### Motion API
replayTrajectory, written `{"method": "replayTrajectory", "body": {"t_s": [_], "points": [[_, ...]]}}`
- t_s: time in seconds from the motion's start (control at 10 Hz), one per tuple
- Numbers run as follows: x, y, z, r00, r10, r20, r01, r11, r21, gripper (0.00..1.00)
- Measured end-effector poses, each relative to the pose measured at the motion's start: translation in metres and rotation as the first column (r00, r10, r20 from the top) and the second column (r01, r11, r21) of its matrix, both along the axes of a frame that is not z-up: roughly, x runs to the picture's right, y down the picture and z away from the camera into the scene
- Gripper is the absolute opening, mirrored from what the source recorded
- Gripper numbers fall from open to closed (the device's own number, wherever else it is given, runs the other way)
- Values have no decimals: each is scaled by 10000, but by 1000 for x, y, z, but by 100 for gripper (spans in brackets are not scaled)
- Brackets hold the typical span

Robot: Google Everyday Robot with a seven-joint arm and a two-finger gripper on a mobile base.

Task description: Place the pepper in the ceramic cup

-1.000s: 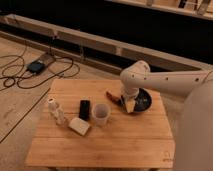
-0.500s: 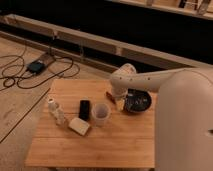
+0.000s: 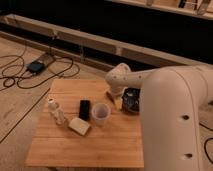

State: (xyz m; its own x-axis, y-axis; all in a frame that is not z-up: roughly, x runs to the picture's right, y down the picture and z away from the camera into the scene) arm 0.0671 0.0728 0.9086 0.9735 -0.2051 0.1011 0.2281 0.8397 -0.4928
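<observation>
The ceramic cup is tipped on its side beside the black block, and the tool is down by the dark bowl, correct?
No: the camera view shows the ceramic cup standing upright beside the black block. The tool is down by the dark bowl.

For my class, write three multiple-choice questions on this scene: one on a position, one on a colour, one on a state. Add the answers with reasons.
1. Where is the gripper? A. Low over the table, between the ceramic cup and the bowl. B. Beyond the table's left edge. C. At the table's near edge.
2. What colour is the bowl? A. White. B. Dark. C. Yellow.
3. How does the ceramic cup stand? A. On its side. B. Upside down. C. Upright.
Answers: 1 A, the arm ends there; 2 B, it looks near black; 3 C, its open rim faces up.
</observation>
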Motion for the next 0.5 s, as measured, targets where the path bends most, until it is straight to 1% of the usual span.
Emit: {"method": "replayTrajectory", "body": {"t_s": [0.3,0.5], "points": [[-3,-3,14,9996,115,-274,-121,9997,-225,80],[1,-4,23,9983,284,-502,-302,9989,-356,80]]}}
